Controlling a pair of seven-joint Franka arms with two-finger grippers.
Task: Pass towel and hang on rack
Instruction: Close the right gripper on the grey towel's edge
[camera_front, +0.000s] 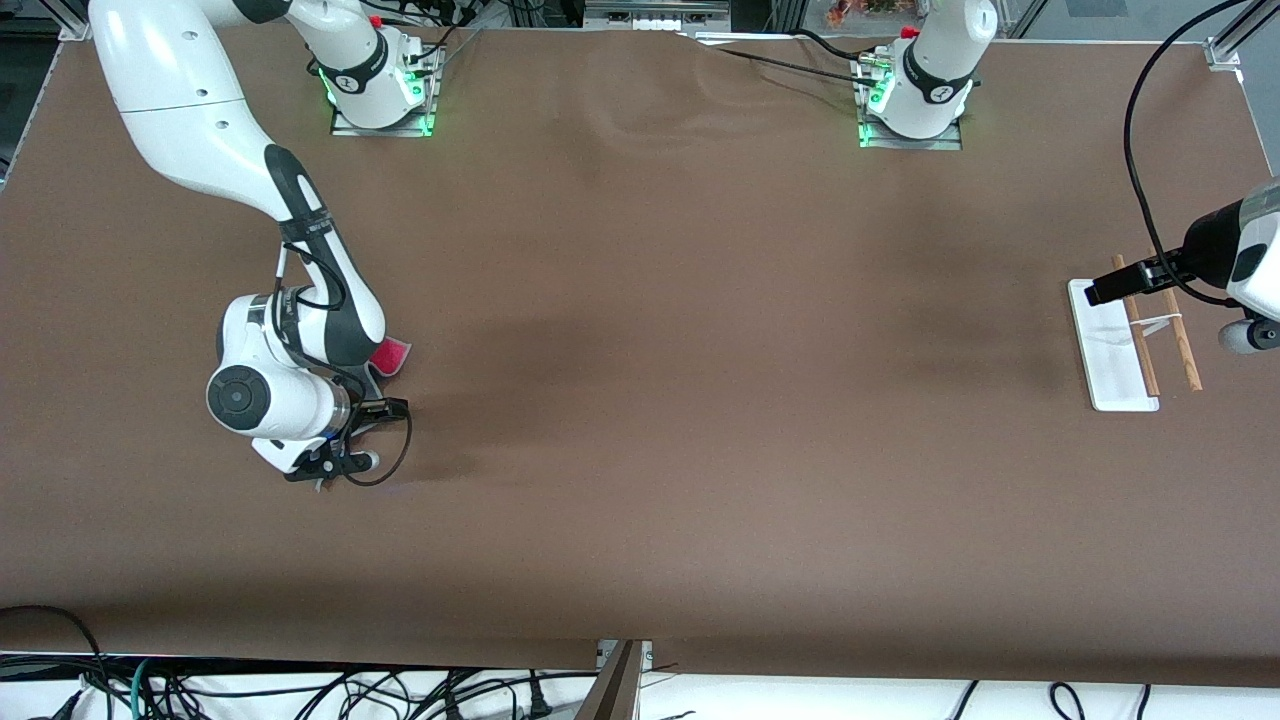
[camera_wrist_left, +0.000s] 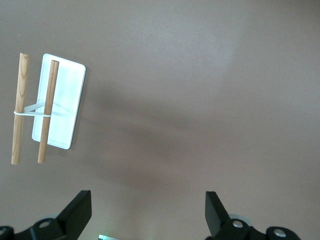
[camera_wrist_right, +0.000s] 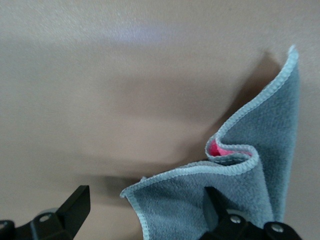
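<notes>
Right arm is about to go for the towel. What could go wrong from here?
1. The towel lies crumpled with a fold standing up, and one finger of the open right gripper is over it; closing here may pinch only an edge, which could slip.
2. In the front view the right arm hides most of the towel, so the grasp is hard to check.
3. The open left gripper waits over the table beside the rack, well apart from the towel, so the pass needs long reaches.

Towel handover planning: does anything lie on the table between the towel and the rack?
Nothing visible does. The towel lies at the right arm's end under the open right tool; bare brown table runs to the rack below the open left tool.
</notes>
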